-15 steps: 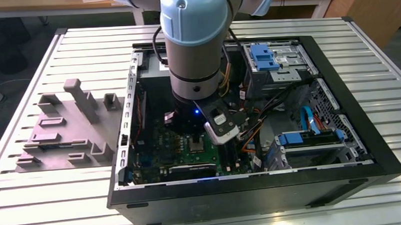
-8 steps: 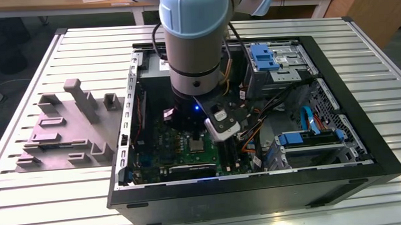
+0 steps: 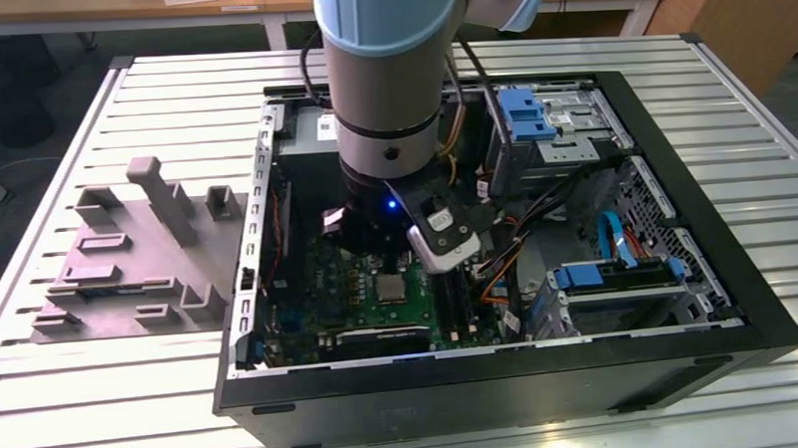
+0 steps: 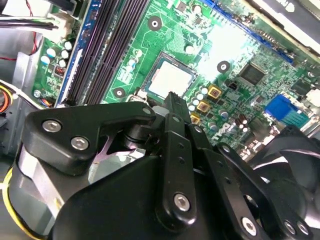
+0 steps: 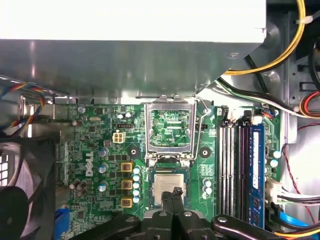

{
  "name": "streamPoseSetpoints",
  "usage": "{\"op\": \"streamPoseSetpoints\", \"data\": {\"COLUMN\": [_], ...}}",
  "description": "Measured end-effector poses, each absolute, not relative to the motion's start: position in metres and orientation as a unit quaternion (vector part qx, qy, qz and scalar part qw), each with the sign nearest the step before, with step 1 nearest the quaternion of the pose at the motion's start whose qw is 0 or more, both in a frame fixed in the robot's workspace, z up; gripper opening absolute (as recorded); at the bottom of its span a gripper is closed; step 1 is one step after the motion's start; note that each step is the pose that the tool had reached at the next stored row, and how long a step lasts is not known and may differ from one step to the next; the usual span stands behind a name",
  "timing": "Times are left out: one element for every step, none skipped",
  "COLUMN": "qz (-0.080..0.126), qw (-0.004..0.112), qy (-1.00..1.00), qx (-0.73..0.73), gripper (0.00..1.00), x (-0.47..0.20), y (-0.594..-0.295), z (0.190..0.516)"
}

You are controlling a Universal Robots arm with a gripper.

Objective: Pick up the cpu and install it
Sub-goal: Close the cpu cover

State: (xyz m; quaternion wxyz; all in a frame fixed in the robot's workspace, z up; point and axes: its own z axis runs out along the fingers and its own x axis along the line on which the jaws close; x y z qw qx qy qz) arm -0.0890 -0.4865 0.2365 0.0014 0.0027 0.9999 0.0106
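Pincer (image 5: 175, 193) fingers are pressed together, gripping nothing, their tips over the cpu (image 5: 166, 183) seated on the motherboard (image 5: 95, 130); contact cannot be told. First wrist view shows the socket frame (image 5: 170, 125) flipped open; exterior view adds the grey tray (image 3: 122, 264) beside the case (image 3: 511, 389).

Pale metal slatted table (image 3: 168, 93) spans scene, ribs running left to right. Bright glare patch (image 3: 566, 445) on near edge. Dark grey floor (image 3: 20, 197) at exterior view's left, beyond table edge. Far side: light wooden desk (image 3: 126, 12) on white legs (image 3: 276, 31). Far right: brown wooden panel (image 3: 750, 22).
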Motion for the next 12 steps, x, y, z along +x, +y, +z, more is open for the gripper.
{"op": "streamPoseSetpoints", "data": {"qz": [0.011, 0.011, 0.010, 0.010, 0.010, 0.010, 0.011, 0.011, 0.011, 0.011, 0.011, 0.011], "qw": [0.001, 0.001, 0.001, 0.001, 0.001, 0.001, 0.001, 0.001, 0.001, 0.000, 0.000, 0.000], "qy": [1.000, 1.000, 1.000, 0.999, 0.999, 0.999, 0.998, 0.998, 0.997, 0.996, 0.995, 0.995], "qx": [-0.004, -0.013, -0.022, -0.031, -0.040, -0.049, -0.058, -0.067, -0.076, -0.085, -0.095, -0.104], "gripper": [0.11, 0.11, 0.11, 0.11, 0.11, 0.11, 0.11, 0.11, 0.11, 0.11, 0.11, 0.11], "x": [-0.0890, -0.0890, -0.0891, -0.0891, -0.0891, -0.0890, -0.0890, -0.0891, -0.0890, -0.0890, -0.0890, -0.0890], "y": [-0.4865, -0.4865, -0.4865, -0.4866, -0.4865, -0.4865, -0.4865, -0.4865, -0.4865, -0.4866, -0.4865, -0.4865], "z": [0.2366, 0.2365, 0.2366, 0.2366, 0.2365, 0.2364, 0.2363, 0.2362, 0.2361, 0.2360, 0.2359, 0.2359]}}
